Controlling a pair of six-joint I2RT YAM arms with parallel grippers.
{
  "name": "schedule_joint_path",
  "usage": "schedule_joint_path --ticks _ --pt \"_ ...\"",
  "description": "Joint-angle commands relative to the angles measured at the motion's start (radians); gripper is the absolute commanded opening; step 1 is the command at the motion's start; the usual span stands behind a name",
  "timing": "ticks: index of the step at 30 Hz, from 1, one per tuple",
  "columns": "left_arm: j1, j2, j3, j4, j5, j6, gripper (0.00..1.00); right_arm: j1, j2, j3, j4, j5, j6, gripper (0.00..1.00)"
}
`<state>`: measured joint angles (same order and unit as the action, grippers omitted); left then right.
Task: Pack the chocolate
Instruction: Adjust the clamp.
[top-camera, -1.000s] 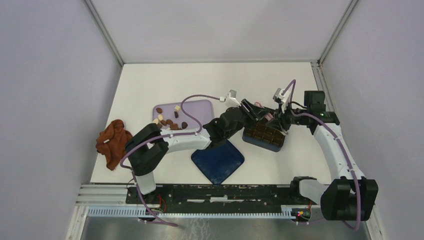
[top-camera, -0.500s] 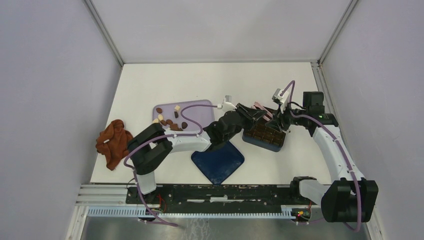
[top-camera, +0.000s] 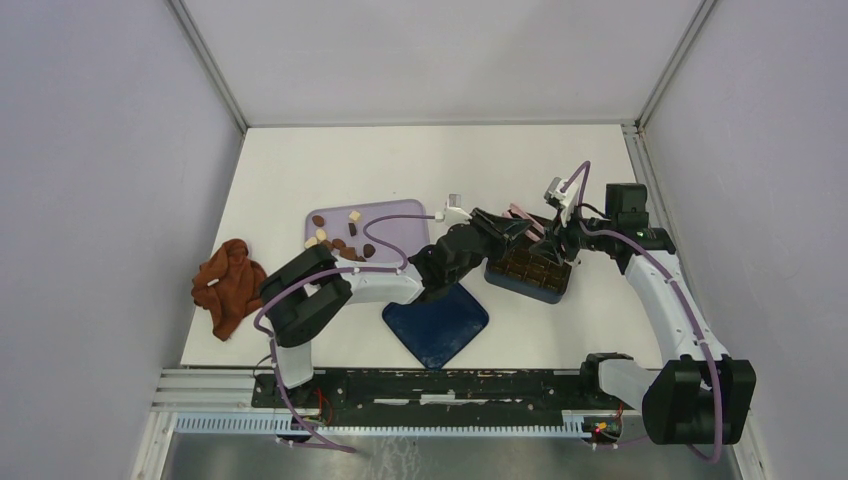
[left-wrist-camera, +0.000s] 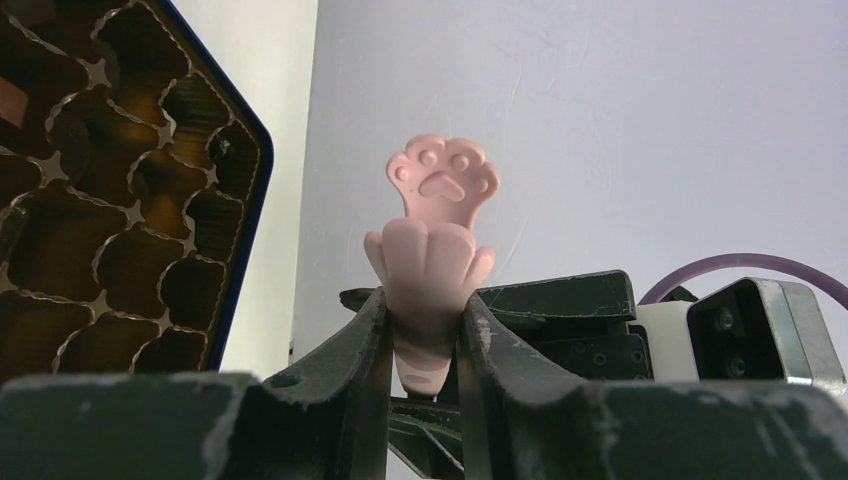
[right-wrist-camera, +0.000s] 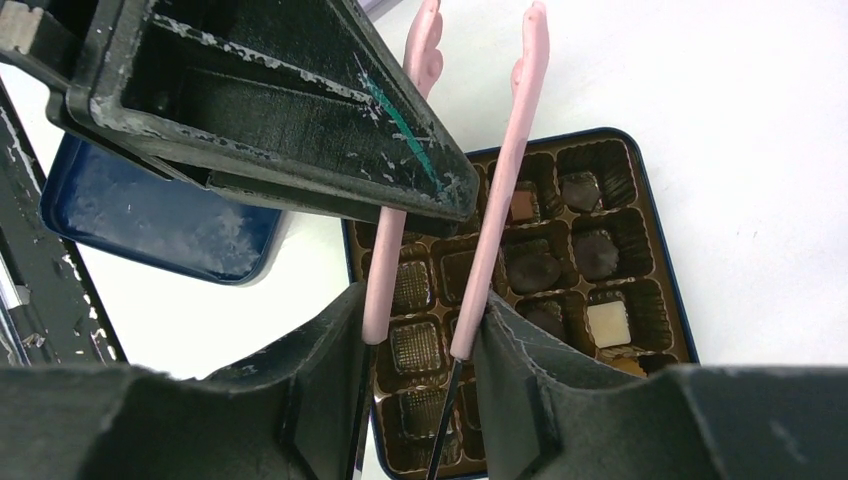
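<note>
Left jaws and right jaws both clamp one pink tongs (left-wrist-camera: 432, 250), over one partly filled box (right-wrist-camera: 415, 347).

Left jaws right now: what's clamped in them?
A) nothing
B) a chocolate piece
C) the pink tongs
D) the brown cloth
C: the left gripper has its jaws squeezed on the pink tongs, whose paw-shaped tip sticks out beyond them.
</note>
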<state>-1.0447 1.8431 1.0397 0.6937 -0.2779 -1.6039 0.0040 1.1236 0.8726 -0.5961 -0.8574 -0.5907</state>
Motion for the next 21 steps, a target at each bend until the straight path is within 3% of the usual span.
schedule_joint_path --ticks 1,12,17,21 --pt "-0.006 0.013 0.008 0.078 0.028 -0.043 0.08 0.017 -0.007 0.001 0.024 -0.081 0.015 0.45" --pt "-0.006 -0.003 -0.008 0.096 0.026 -0.02 0.42 0.018 -0.001 0.001 0.039 -0.081 0.034 0.39" --pt "-0.006 -0.032 -0.04 0.096 0.018 0.01 0.63 0.015 0.0 0.008 0.045 -0.081 0.048 0.4" --pt "-0.005 -0.081 -0.079 0.065 -0.003 0.065 0.71 0.016 0.004 0.009 0.045 -0.079 0.052 0.41"
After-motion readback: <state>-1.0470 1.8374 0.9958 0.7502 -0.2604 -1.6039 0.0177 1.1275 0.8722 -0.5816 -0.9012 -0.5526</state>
